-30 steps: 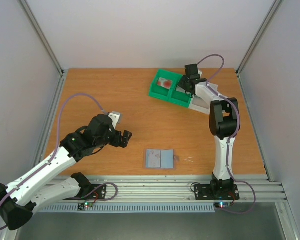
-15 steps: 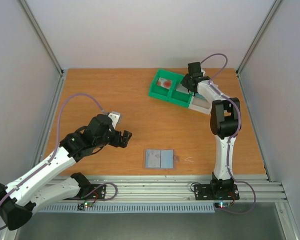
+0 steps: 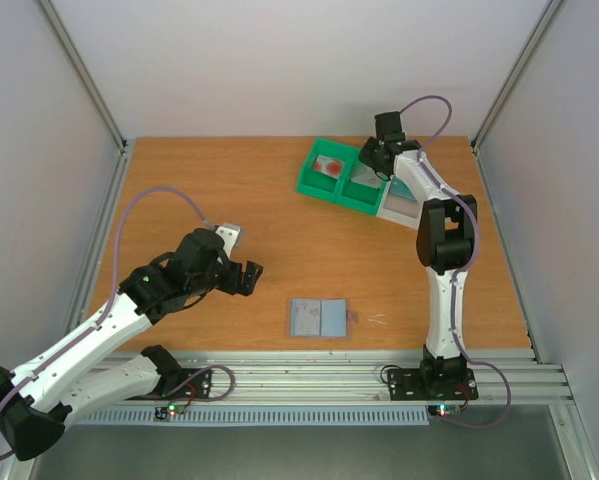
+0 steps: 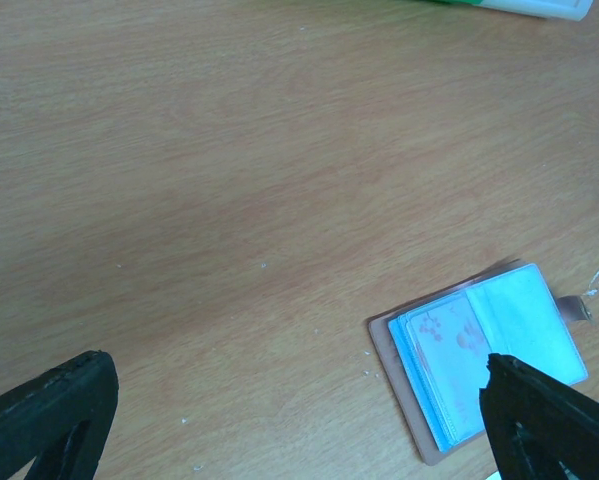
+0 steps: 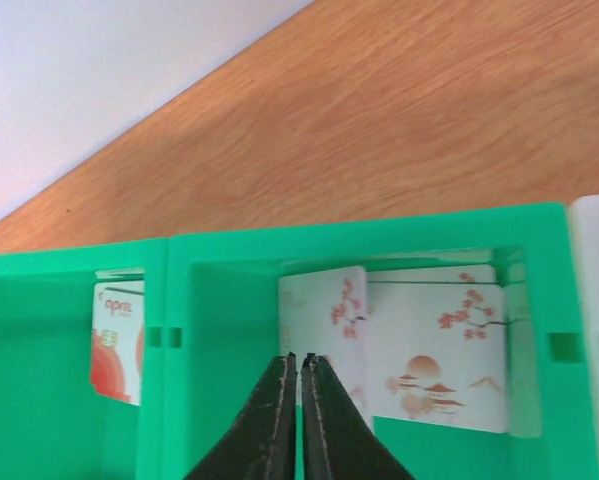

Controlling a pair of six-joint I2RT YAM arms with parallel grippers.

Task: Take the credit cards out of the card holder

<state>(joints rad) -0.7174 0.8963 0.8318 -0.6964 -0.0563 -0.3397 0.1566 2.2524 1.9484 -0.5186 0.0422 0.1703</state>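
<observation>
The card holder [image 3: 319, 318] lies opened flat on the table [image 3: 209, 190] near the front edge, about midway between my two arm bases. Its long axis runs side to side, parallel to that edge, and the centre crease points away from me. From the left wrist I can see a blossom-printed card [image 4: 447, 338] in its left panel, so I judge there is at least one more to pull.

My left hand [image 3: 251, 277] hovers above the wood with its fingers spread wide and nothing between them. The holder sits just to its right and a little nearer the front edge. In the wrist view it lies down by my right finger, skewed against the line between my fingertips.

My right hand [image 5: 300, 362] is far off at the back of the table, over the green tray [image 3: 304, 186]. Its fingers are pressed together on nothing, their tips hanging in front of the middle compartment. Three blossom cards [image 5: 434, 345] are in that compartment, one of them leaning, and a red-blotched card [image 5: 117, 345] is in the compartment to the left.

So the left hand is clearly the nearer one. I think a short move right and toward me would bring it over the holder. My wrist would also need turning, so the fingers line up with the card's edges rather than crossing them at a slant.
</observation>
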